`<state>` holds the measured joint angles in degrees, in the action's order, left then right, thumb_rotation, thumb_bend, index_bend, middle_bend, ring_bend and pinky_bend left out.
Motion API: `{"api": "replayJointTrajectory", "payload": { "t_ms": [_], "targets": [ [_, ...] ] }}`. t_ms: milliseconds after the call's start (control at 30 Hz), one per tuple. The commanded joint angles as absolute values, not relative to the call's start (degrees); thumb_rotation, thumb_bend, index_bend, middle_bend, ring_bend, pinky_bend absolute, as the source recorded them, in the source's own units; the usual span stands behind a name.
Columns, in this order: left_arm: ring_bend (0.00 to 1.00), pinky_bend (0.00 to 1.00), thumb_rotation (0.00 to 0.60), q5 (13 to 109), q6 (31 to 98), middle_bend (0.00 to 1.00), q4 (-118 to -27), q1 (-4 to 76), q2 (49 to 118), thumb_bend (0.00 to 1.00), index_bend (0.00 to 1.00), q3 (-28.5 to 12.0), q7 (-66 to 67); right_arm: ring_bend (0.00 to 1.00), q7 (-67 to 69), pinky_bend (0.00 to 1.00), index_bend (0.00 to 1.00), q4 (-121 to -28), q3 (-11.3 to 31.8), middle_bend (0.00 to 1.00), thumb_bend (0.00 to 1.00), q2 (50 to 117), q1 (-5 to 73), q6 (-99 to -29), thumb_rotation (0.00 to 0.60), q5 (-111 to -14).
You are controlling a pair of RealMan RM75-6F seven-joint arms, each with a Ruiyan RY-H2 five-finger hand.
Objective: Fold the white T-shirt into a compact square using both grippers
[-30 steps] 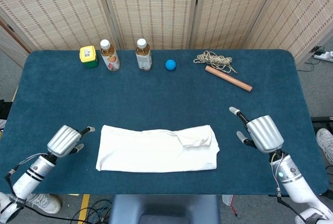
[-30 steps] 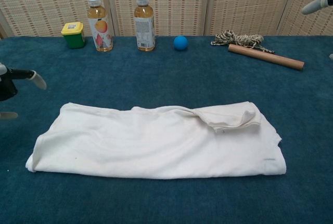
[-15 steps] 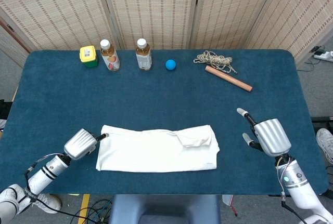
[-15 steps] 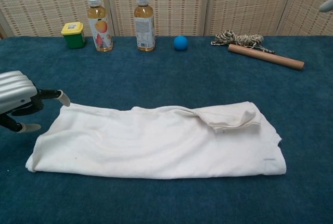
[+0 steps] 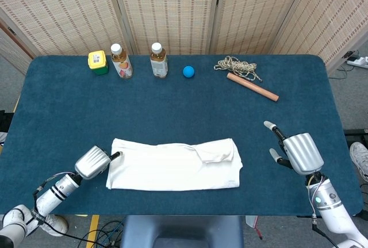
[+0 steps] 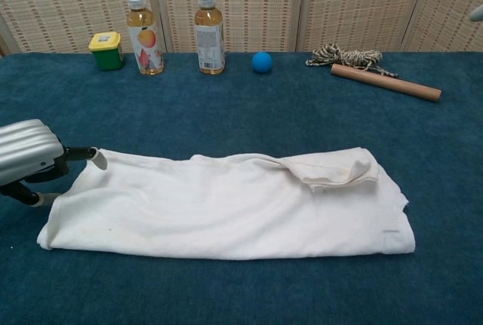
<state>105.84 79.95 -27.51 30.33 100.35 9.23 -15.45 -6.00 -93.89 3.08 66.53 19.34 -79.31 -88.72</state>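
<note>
At the near left edge of the blue surface (image 5: 69, 115), the left hand (image 5: 94, 162) lies with fingers apart, one fingertip (image 6: 98, 159) touching the white T-shirt (image 5: 175, 164), folded into a long band stretching away to its right. Well beyond the shirt's far end, the right hand (image 5: 299, 152) hovers spread, holding nothing. Far behind both stand two bottles (image 5: 121, 61) (image 5: 158, 60), one yellow-lidded jar (image 5: 98, 63), one blue ball (image 5: 188, 71), one rope (image 5: 237, 66) and one wooden stick (image 5: 252, 87).
</note>
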Motion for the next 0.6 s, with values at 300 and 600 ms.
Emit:
{"api": "replayJointTrajectory", "payload": {
  "t_ms": [300, 600],
  "targets": [
    [0.85, 1.0, 0.6, 105.1, 79.7, 0.95, -26.9, 31.6, 102.0, 0.25, 0.32, 9.5, -16.4, 0.94, -5.5, 0.97, 0.16, -93.8, 3.4, 0.92, 0.35, 66.4, 18.3, -79.9, 0.6, -88.9],
    [0.85, 1.0, 0.6, 104.3, 78.5, 0.95, -26.8, 32.1, 102.4, 0.25, 0.39, 9.9, -18.2, 0.94, -4.7, 0.97, 0.16, -93.2, 3.7, 0.92, 0.35, 66.8, 17.5, -80.3, 0.6, -88.8]
  ]
}}
